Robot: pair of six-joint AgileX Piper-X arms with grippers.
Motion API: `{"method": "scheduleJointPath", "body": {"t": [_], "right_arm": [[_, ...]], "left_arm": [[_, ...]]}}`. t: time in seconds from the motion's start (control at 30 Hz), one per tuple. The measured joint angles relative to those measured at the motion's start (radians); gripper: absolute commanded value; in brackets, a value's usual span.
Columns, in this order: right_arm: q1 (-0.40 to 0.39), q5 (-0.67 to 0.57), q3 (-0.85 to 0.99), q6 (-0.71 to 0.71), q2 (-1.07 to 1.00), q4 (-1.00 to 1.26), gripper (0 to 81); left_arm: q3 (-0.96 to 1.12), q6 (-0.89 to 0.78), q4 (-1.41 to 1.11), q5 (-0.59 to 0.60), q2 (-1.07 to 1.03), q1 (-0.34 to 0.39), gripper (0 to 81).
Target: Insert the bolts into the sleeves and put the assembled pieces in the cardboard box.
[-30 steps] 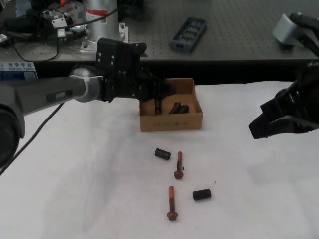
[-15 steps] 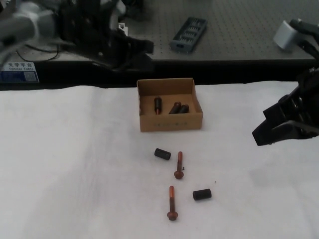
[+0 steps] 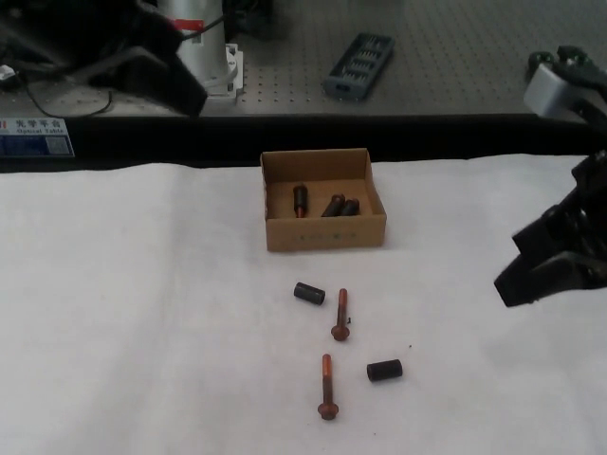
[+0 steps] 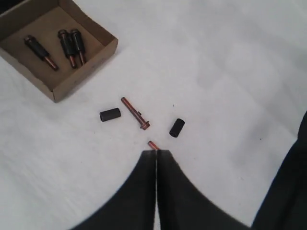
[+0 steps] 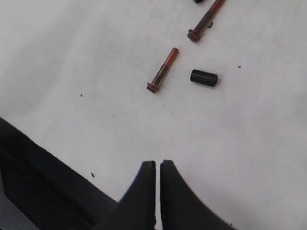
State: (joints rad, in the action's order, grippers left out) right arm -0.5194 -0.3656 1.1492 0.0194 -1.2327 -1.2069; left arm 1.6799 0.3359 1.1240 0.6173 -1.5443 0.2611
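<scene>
On desk (image 3: 142, 332): two bolts (image 3: 340, 313), two sleeves (image 3: 308, 293), loose. In box (image 3: 325, 233): three assemblies (image 3: 300, 200). Both clenched, empty: left tool (image 4: 156, 155), right tool (image 5: 158, 165). Risk: sleeve likely rolls if nudged.

Perhaps three pieces (image 3: 334, 205) in cardboard box (image 3: 324, 234)

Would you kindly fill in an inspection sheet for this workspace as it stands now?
Surface: white cloth over the bench, with a few dark specks.
Job's things: cardboard box holds three assembled pieces; two bolts and two sleeves lie loose on the cloth, unassembled.
Clutter: dark slotted tray on the table behind.
Grippers: left gripper shut, holding nothing; right gripper shut, holding nothing.
Cables: black cables at the far left, behind the cloth.
Surroundings: perforated table with a silver post.
</scene>
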Motion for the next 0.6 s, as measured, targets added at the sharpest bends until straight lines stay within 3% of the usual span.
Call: {"method": "scheduleJointPath", "body": {"t": [0.37,0.6], "right_arm": [[0.000,0.000,0.000,-0.367,0.000,-0.052,2.9],[0.000,0.000,0.000,-0.496,0.000,-0.023,2.9]], "left_arm": [[-0.440,0.005,-0.023,-0.007,0.381,0.000,0.7],[-0.619,-0.007,-0.027,-0.007,0.644,0.000,0.7]]}}
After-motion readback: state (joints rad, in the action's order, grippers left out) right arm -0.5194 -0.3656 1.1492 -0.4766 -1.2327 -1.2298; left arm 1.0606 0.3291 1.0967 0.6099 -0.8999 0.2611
